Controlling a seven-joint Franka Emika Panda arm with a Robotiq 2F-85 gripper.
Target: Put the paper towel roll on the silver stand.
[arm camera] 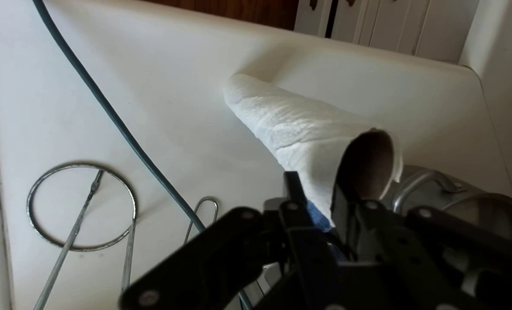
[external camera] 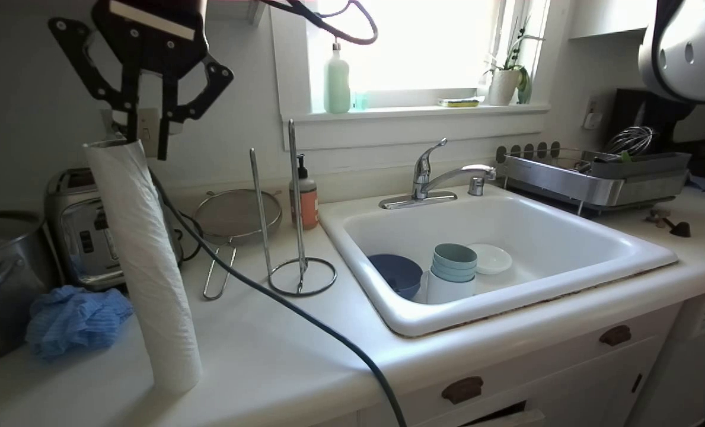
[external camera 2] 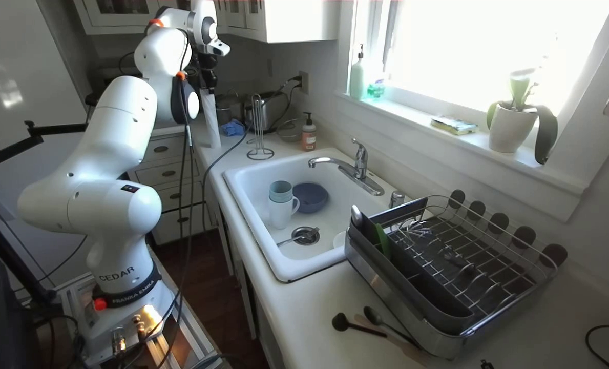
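My pincer (external camera: 147,149): jaws partway apart, nothing clamped; one finger (external camera: 131,126) at the hollow top of the paper towel roll (external camera: 149,267), the other just outside. Roll stands on the counter (external camera: 251,362), apart from the silver stand (external camera: 298,231), dark cable (arm camera: 126,132) between.
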